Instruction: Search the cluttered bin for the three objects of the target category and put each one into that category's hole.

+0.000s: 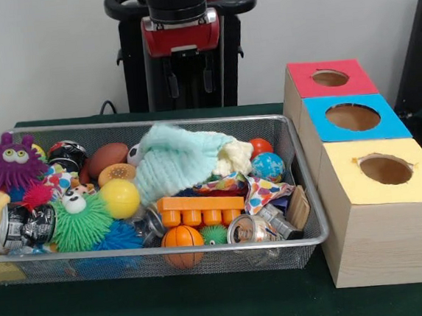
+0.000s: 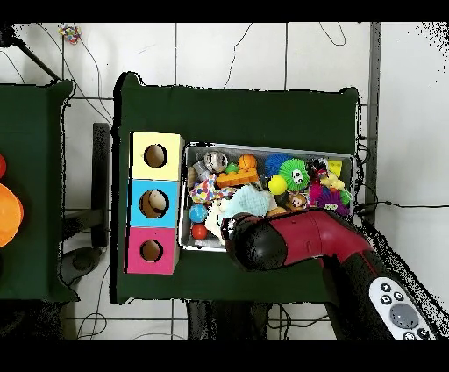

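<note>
A wire-mesh bin (image 1: 312,193) (image 2: 267,146) is piled with toys. Among them are an orange basketball (image 1: 182,238) (image 2: 248,161), a yellow ball (image 1: 120,198) (image 2: 277,184), a globe ball (image 1: 268,166) (image 2: 197,213), a red ball (image 1: 260,146) (image 2: 200,232) and a brown football (image 1: 107,158). A pale green knitted cloth (image 1: 178,161) (image 2: 250,202) lies over the middle. Beside the bin stand a red box (image 1: 330,79) (image 2: 151,251), a blue box (image 1: 353,117) (image 2: 153,203) and a yellow box (image 1: 386,170) (image 2: 155,156), each with a hole on top. The arm's red and black end (image 1: 182,27) (image 2: 254,241) hangs over the bin's robot-side rim and the open gripper shows below it.
Also in the bin are an orange toy brick (image 1: 200,207), a purple furry monster (image 1: 10,164), a green spiky toy (image 1: 80,221), crushed cans (image 1: 25,226), a glass jar (image 1: 250,228) and a patterned cloth (image 1: 262,190). A second green table (image 2: 31,189) stands to one side in the overhead view.
</note>
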You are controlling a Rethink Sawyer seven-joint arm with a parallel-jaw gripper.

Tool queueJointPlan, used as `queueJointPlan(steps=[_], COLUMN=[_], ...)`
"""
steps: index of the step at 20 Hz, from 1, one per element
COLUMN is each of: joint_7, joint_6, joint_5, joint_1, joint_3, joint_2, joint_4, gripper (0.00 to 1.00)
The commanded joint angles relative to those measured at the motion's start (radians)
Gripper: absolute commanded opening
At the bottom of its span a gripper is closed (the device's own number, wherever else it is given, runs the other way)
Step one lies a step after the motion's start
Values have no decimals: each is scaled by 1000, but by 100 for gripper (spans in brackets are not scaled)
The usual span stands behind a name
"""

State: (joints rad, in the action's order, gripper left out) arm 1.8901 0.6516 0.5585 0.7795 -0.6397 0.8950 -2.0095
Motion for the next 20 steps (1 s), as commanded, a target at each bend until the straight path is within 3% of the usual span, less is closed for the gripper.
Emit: queueJointPlan(steps=[1, 9, 15, 20], joint_7=[20, 12, 68, 123], joint_6=[59, 63, 137, 127], joint_5=[-22, -8, 53, 39], joint_1=[1, -16, -155, -246], joint_3=[59, 74, 143, 197], joint_2=[-14, -30, -39, -62], joint_4=[59, 78, 163, 206], gripper=[100, 100, 100, 100])
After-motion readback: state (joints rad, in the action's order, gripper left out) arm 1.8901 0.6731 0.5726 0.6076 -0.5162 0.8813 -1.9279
